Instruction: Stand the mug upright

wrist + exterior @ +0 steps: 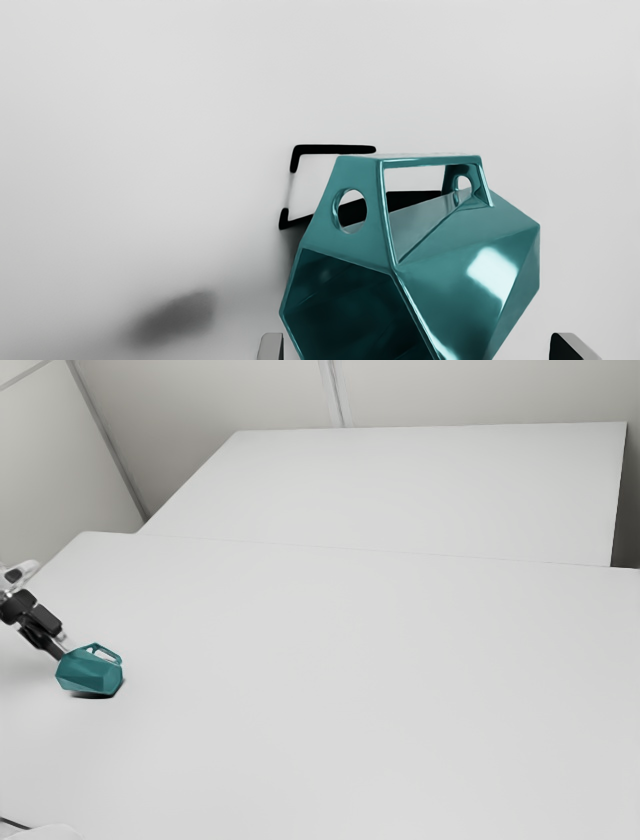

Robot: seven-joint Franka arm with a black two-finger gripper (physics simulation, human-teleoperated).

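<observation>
pincer (62, 648) w/ mug (450, 260) btwn fingers (270, 347)

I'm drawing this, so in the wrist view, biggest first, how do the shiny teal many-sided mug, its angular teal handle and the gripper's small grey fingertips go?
1. Teal mug
2. Its handle
3. Grey fingertips, each looking smaller than the handle

Teal mug (460, 235) on side, between parted fingers (270, 347) of tool (62, 647); mouth (345, 305) dark, handle (360, 175) angular.
</observation>
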